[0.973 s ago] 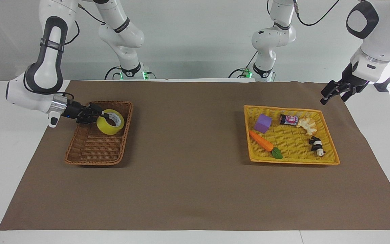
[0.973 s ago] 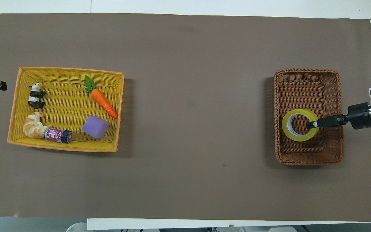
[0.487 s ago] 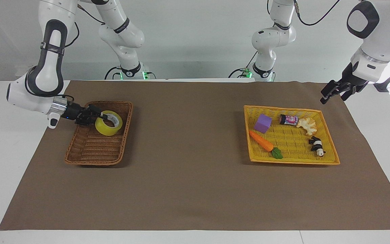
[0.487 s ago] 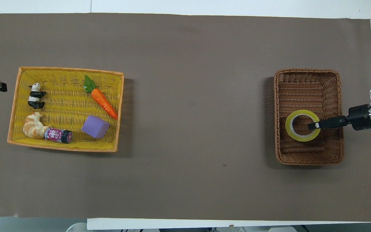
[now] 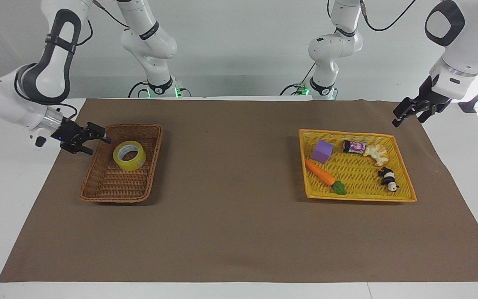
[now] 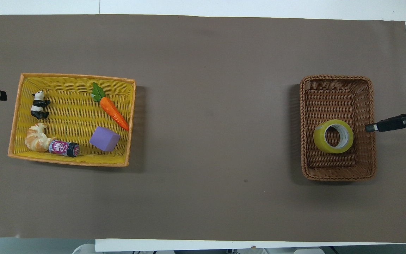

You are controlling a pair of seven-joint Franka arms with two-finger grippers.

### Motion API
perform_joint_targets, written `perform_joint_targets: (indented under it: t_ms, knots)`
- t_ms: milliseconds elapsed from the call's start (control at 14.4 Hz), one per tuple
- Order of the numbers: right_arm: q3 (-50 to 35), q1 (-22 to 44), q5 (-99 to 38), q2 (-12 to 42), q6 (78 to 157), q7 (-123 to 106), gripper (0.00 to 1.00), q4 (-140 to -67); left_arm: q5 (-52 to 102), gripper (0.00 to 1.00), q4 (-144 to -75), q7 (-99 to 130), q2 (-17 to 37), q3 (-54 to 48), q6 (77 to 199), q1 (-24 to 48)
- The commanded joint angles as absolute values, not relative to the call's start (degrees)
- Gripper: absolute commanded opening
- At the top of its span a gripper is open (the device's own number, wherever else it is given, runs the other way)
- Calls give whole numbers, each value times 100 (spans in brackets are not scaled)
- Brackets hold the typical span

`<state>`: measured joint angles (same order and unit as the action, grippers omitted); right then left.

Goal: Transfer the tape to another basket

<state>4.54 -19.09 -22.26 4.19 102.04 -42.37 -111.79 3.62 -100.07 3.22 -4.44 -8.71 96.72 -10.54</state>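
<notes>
The yellow tape (image 5: pixel 130 155) lies flat, hole up, inside the dark brown wicker basket (image 5: pixel 98 189) at the right arm's end of the table. It also shows in the overhead view (image 6: pixel 333 136), in the basket (image 6: pixel 337 82). My right gripper (image 5: pixel 98 145) is open and empty, just outside the basket's rim at the side toward the table's end, apart from the tape; its tip shows in the overhead view (image 6: pixel 371 127). My left gripper (image 5: pixel 407 118) is open and empty, waiting in the air over the mat's corner beside the yellow tray.
The flat yellow tray (image 5: pixel 359 198) at the left arm's end holds a purple block (image 5: pixel 322 151), a carrot (image 5: pixel 321 172), a small can (image 5: pixel 354 146), a croissant (image 5: pixel 376 153) and a panda figure (image 5: pixel 388 179). A brown mat (image 5: pixel 230 216) covers the table.
My right gripper lowered the tape into the brown basket, let go of it and drew back out past the rim. The tape now lies flat. The left arm has hardly moved.
</notes>
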Motion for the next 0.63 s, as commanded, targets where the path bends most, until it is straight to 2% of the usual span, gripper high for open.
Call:
perform_joint_targets:
  t_ms: [0, 278, 556]
  knots:
    - [378, -1593, -1778, 27, 10029, -3431, 100, -10769, 264, 100, -10019, 36, -501, -888, 9545, -1239]
    - [378, -845, -959, -70, 8862, -1288, 100, -9679, 264, 100, -10133, 9, -545, -870, 9501, -1204]
    - [369, -694, -291, -193, 7964, 15, 100, -9334, 229, 100, -10099, 9, -563, -800, 9361, -1178]
